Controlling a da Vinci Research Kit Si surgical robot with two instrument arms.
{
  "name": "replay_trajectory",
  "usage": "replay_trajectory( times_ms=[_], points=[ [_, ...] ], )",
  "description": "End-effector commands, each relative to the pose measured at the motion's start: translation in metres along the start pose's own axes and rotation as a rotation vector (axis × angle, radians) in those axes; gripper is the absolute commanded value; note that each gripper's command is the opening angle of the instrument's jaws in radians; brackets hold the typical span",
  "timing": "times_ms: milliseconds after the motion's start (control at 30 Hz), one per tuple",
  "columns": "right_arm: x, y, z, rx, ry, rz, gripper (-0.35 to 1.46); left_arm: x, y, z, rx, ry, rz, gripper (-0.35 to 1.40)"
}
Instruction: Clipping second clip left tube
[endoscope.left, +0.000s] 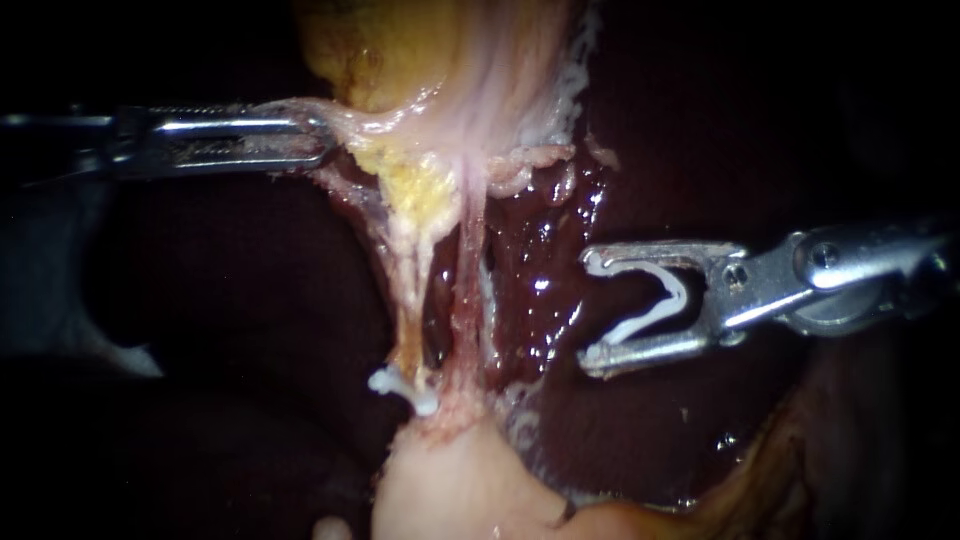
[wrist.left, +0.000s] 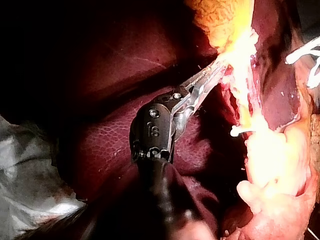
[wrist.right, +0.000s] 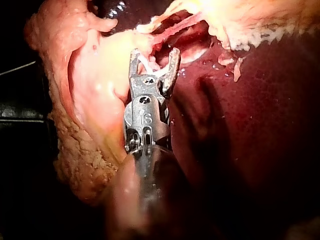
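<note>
Endoscope view: the left instrument (endoscope.left: 318, 140) enters from 9 o'clock, high in the field. Its claw is closed on a pale fold of tissue (endoscope.left: 370, 120) at the edge of the yellow and pink mass (endoscope.left: 440, 60) at 12 o'clock.

Two tubes run side by side from that mass down to a pale lump (endoscope.left: 450, 490) at 6 o'clock. The left tube (endoscope.left: 408, 290) is yellowish and the right tube (endoscope.left: 468, 300) is pinker. A white placed clip (endoscope.left: 400, 385) sits across the low end of the left tube, just above the lump.

The right instrument (endoscope.left: 590, 312) enters from 3 o'clock. Its claw stands wide apart, its mouth turned toward 9 o'clock. A white loaded clip (endoscope.left: 655, 300) is seated inside it, one leg lying along each half of the claw. This claw is over the wet dark liver (endoscope.left: 545, 260), on the 3 o'clock side of both tubes. It touches neither tube, and the right tube lies between it and the left tube.

Left wrist view: the left instrument's claw is pressed together on the fold, and the placed clip shows beside it on the left tube.

Right wrist view: the right instrument's claw is spread with the loaded clip across it, and the tubes lie ahead of its tips, clear of them.
</note>
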Motion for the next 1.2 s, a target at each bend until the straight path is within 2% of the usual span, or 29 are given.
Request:
replay_trajectory(
  times_ms=[33,100,200,333,433,567,733,933,1200],
  points=[
    [0.0000,0.0000,0.0000,0.003,0.001,0.000,0.50,0.0002,0.0000,-0.0003,-0.004,-0.001,0.000,-0.35],
    [0.0000,0.0000,0.0000,0.003,0.001,0.000,0.50,0.0009,-0.0001,-0.0011,-0.013,-0.006,-0.004,-0.35],
    [0.0000,0.0000,0.0000,0.003,0.001,0.000,0.50,0.0023,-0.0001,-0.0028,-0.002,-0.007,-0.011,-0.35],
    [-0.0001,0.0000,0.0001,0.005,0.001,-0.001,0.50,0.0043,0.0004,-0.0056,0.003,0.017,-0.026,-0.35],
    [0.0000,-0.0001,0.0003,0.007,0.002,-0.001,0.50,0.0047,0.0008,-0.0068,0.005,0.025,-0.031,-0.35],
    [0.0002,-0.0005,0.0014,0.019,0.005,-0.003,0.50,0.0045,0.0012,-0.0071,0.007,0.026,-0.031,-0.35],
    [0.0004,-0.0017,0.0048,0.052,0.013,-0.020,0.50,0.0044,0.0014,-0.0070,0.008,0.026,-0.031,-0.35],
    [0.0008,-0.0028,0.0092,0.091,0.023,0.014,0.50,0.0044,0.0015,-0.0071,0.008,0.026,-0.031,-0.35],
    [0.0008,-0.0023,0.0140,0.128,0.030,0.045,0.50,0.0044,0.0016,-0.0071,0.009,0.027,-0.031,-0.35]
  ],
)
